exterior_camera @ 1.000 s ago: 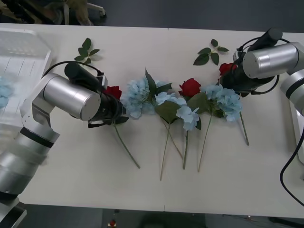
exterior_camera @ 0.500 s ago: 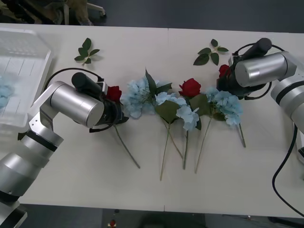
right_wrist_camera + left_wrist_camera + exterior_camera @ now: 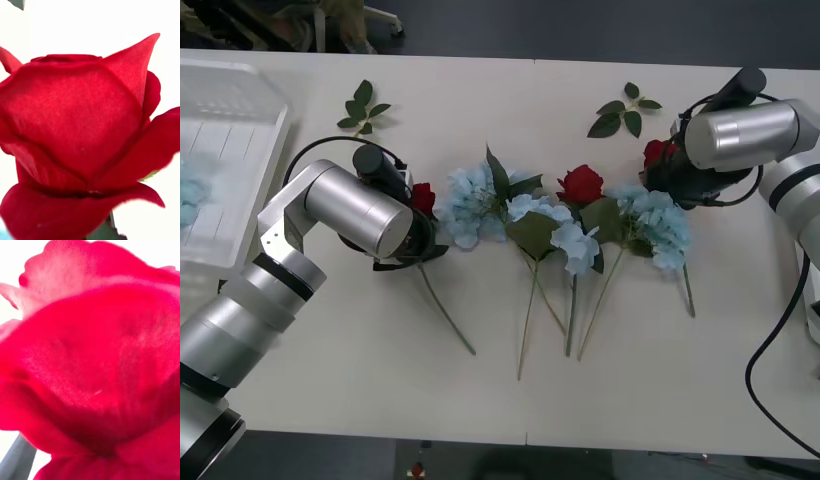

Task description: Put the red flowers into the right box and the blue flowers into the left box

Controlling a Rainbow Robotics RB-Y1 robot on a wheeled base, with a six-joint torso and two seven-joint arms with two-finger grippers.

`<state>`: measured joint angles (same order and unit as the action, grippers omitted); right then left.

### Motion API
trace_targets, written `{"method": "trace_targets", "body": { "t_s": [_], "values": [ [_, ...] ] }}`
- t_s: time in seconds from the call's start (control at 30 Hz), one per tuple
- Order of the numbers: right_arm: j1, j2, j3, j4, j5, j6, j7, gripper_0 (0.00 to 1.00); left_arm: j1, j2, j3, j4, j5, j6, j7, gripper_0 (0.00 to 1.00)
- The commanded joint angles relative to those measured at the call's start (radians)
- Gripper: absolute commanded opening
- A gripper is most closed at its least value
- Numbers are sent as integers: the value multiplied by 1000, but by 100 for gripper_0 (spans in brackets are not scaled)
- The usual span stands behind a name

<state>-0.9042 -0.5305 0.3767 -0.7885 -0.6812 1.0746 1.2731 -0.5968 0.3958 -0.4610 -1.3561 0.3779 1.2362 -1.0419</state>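
Red flowers [image 3: 581, 184]: three on table | blue flowers [image 3: 470, 203]: three clusters between them | left gripper [image 3: 418, 222], right gripper [image 3: 670, 172]: each at a rose, grip unclear

A pale table [image 3: 480, 400] fills the view, with dark floor [image 3: 580, 25] beyond its far edge.

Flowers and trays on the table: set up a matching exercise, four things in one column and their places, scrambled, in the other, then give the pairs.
Things
1. left box
2. middle red rose
3. rose by the left gripper
4. loose leaf sprig

Places
A. between pale-blue clusters at the row's centre
B. at the table's left edge, one blue cluster inside
C. far side of the table, apart from the row of flowers
D. left end of the row, head beside the left wrist

Pairs: 1-B, 2-A, 3-D, 4-C
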Motion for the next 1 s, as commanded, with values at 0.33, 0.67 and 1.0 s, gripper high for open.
{"method": "trace_targets", "body": {
  "t_s": [0.33, 0.67, 1.0],
  "values": [
    [-41, -146, -328, -406, 94, 412, 172, 0, 9, -5, -2, 32, 23, -15, 37, 0],
    [10, -279, -464, -434, 290, 564, 424, 0, 9, 8, 90, -61, 1, 28, 23, 0],
    [269, -378, -542, -433, 295, 369, 543, 0, 11, 69, 275, -440, 259, 166, -199, 0]
  ]
}}
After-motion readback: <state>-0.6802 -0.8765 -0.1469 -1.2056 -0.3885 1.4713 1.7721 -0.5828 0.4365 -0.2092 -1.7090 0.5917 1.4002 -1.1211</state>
